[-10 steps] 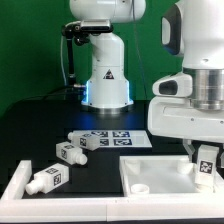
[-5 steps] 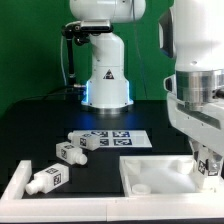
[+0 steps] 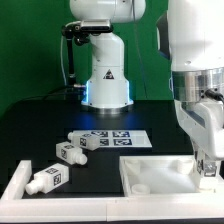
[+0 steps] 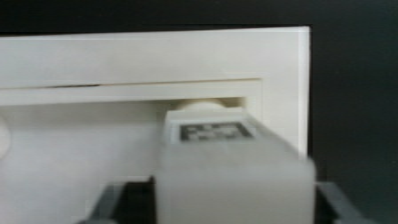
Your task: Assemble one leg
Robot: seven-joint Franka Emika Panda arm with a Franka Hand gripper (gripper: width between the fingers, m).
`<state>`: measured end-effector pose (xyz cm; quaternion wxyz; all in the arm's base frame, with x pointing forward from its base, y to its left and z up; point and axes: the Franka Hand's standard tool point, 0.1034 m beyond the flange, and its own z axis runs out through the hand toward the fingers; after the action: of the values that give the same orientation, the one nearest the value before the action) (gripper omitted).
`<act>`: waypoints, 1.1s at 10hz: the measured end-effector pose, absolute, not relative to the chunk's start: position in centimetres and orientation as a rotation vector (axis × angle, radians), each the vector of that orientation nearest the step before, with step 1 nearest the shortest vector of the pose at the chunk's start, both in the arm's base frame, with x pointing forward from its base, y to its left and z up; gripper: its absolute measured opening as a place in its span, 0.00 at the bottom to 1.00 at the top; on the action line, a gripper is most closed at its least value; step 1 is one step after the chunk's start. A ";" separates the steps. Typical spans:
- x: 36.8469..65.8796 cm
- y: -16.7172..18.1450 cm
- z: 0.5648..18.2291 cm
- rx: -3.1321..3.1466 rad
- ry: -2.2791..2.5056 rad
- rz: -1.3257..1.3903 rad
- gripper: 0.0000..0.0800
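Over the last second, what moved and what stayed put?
The arm turned the gripper almost in place, keeping the leg in its fingers against the white tray-like part. The three loose legs and the marker board stayed where they were.

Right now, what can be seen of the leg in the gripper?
The leg is a small white plastic-looking peg with a black-and-white square tag on its blocky end. It is held between the gripper's fingers over the white tray-like part, near a round spot at its raised rim. In the exterior view the arm mostly hides it.
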<state>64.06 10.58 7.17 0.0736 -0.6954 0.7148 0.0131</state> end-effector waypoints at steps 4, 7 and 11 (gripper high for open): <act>64.0 10.7 6.9 -2.714 1.305 0.011 0.80; 64.2 10.6 7.0 -2.824 1.045 -0.020 0.81; 64.6 10.9 7.2 -2.987 0.597 -0.078 0.66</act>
<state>64.59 10.91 7.19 0.0475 -0.9792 0.1957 -0.0256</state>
